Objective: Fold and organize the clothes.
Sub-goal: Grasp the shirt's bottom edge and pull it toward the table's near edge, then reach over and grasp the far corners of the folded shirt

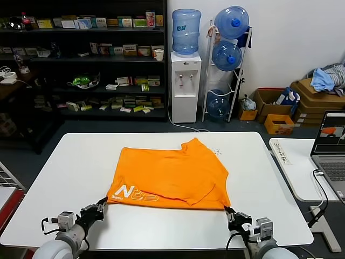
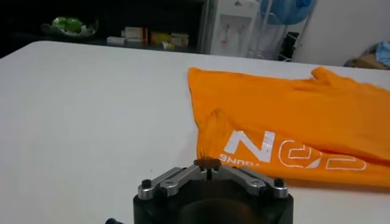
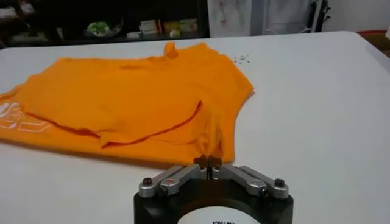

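White table (image 1: 70,178) carries folded orange T-shirt (image 1: 172,172)

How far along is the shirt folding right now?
One fold looks done: the bright orange cotton T-shirt lies doubled on the white table, lettering at its near left edge. In hand: the left hand and right hand each pinch a near corner. Further folds and tidying remain.
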Action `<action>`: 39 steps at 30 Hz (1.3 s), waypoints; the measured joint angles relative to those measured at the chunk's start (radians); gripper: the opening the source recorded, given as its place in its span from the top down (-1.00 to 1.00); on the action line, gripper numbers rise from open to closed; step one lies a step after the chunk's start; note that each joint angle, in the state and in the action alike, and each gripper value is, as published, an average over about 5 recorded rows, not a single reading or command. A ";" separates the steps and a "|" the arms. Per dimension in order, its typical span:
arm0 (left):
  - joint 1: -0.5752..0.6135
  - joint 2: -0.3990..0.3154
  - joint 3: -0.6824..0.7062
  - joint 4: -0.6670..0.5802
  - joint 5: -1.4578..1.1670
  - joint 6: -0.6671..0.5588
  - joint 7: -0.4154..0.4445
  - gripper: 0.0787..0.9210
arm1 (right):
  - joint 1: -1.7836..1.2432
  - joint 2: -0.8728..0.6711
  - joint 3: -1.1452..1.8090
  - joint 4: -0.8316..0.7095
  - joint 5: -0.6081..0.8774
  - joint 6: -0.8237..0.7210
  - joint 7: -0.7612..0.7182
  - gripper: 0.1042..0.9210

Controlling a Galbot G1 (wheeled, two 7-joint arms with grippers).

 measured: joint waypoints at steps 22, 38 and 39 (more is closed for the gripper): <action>0.274 0.119 -0.111 -0.291 -0.216 0.123 -0.182 0.91 | -0.200 -0.192 0.050 0.218 0.198 -0.085 0.180 0.74; 0.183 0.174 -0.134 -0.312 -0.278 0.091 -0.201 -0.15 | -0.002 -0.244 0.049 0.186 0.240 -0.021 0.173 -0.36; 0.156 0.174 -0.128 -0.300 -0.279 0.081 -0.195 -0.23 | 0.035 -0.237 0.037 0.170 0.242 -0.012 0.170 -0.42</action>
